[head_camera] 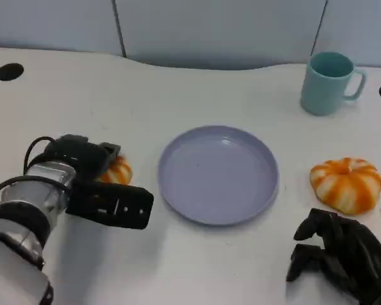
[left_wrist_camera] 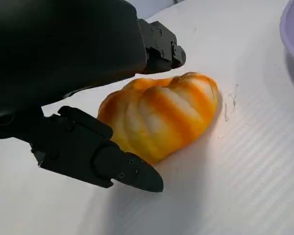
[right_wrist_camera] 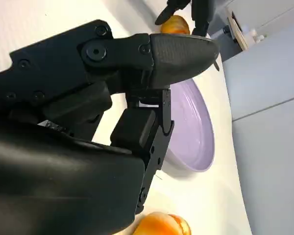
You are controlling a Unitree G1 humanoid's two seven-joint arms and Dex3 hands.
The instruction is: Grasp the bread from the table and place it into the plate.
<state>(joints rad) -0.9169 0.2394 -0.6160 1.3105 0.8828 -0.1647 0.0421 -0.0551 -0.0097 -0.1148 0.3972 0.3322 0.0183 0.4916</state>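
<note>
Bread (left_wrist_camera: 161, 117) sits between left robot hand (head_camera: 105, 181) fingers, apart; right robot hand (head_camera: 340, 254) curled.

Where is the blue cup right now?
In the head view, the blue cup stands upright at the table's far right, near the wall. It is beyond the purple plate and behind the striped bread on the right side.

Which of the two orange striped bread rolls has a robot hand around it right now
The bread roll left of the purple plate: the left robot hand has fingers on both sides of it. The other roll, right of the plate, lies apart from the right robot hand.
</note>
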